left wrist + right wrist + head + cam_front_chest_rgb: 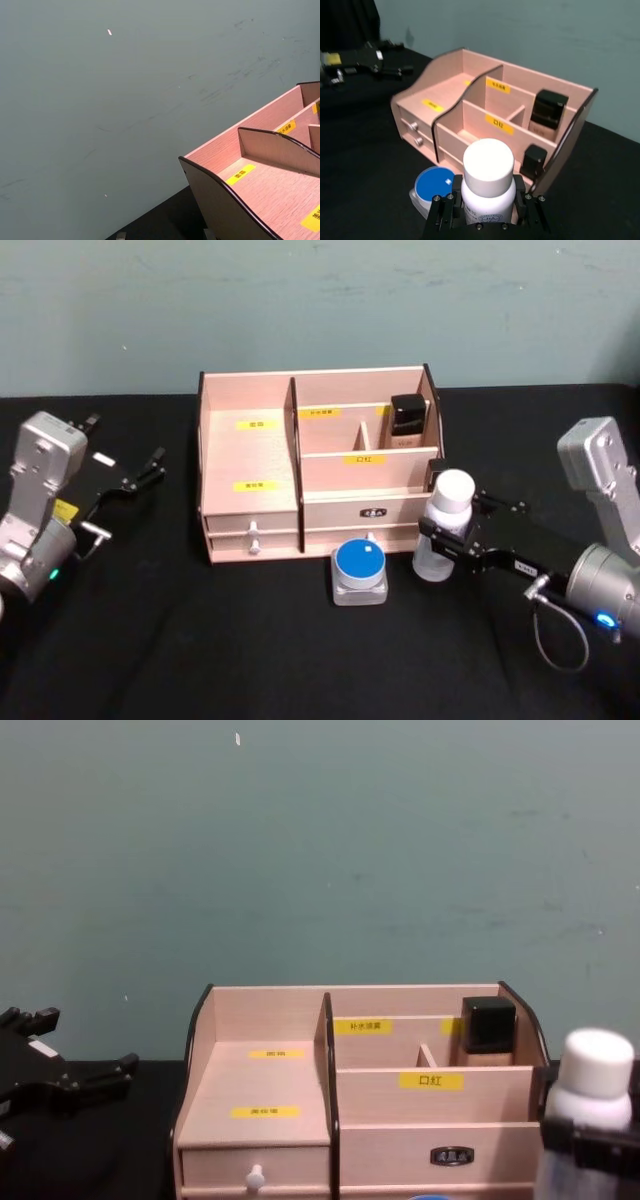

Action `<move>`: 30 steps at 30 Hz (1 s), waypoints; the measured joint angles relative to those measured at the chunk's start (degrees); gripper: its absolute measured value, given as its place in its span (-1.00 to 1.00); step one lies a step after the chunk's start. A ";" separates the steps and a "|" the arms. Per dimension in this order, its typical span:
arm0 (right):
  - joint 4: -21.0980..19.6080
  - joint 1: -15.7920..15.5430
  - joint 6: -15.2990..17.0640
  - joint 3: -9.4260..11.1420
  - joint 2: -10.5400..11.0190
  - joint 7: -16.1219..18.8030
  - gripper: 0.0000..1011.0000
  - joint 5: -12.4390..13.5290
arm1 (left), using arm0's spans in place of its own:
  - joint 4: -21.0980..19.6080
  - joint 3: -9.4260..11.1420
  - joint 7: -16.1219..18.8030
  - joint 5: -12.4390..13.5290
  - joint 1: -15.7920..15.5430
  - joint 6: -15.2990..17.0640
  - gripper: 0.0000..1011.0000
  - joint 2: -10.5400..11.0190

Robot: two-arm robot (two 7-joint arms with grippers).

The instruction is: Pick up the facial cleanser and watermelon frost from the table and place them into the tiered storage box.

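The facial cleanser (446, 522), a clear bottle with a white cap, stands upright just off the front right corner of the tiered storage box (250, 455). My right gripper (447, 532) is shut on its body; the right wrist view shows the facial cleanser (488, 175) clamped between the black fingers (442, 215). The watermelon frost (359, 570), a small grey jar with a blue lid, sits on the black table in front of the box's drawers, left of the bottle. My left gripper (128, 437) hovers open at the far left, apart from everything.
A black-capped item (407, 420) stands in the box's back right compartment. The box's left tiers (270, 180) hold nothing, and its front compartment (470, 127) holds a black item at the right end. A teal wall rises behind the black-covered table (200, 640).
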 joint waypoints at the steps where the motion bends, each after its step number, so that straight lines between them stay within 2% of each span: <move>1: -0.30 -0.02 0.10 0.13 0.06 0.08 0.18 0.34 | 0.00 0.00 0.00 0.00 0.00 0.00 0.98 0.00; 7: -2.64 0.44 1.30 0.74 0.18 0.44 0.18 3.73 | 0.00 0.00 0.00 0.00 0.00 0.00 0.98 0.00; 12: -3.84 2.32 2.37 0.07 -0.16 0.39 0.18 5.05 | 0.00 0.00 0.00 0.00 0.00 0.00 0.98 0.00; 21: -3.85 9.01 4.89 -3.97 -1.74 -0.41 0.18 5.23 | 0.00 0.00 0.00 0.00 0.00 0.00 0.98 0.00; 25: -2.68 12.45 5.90 -5.79 -2.96 -1.25 0.18 4.98 | 0.00 0.00 0.00 0.00 0.00 0.00 0.98 0.00; 26: -2.68 12.45 5.90 -5.79 -2.96 -1.25 0.18 4.98 | 0.00 0.00 0.00 0.00 0.00 0.00 0.98 0.00; 30: -0.77 15.83 6.38 -7.10 -4.43 -2.15 0.18 4.48 | 0.00 0.00 0.00 0.00 0.00 0.00 0.98 0.00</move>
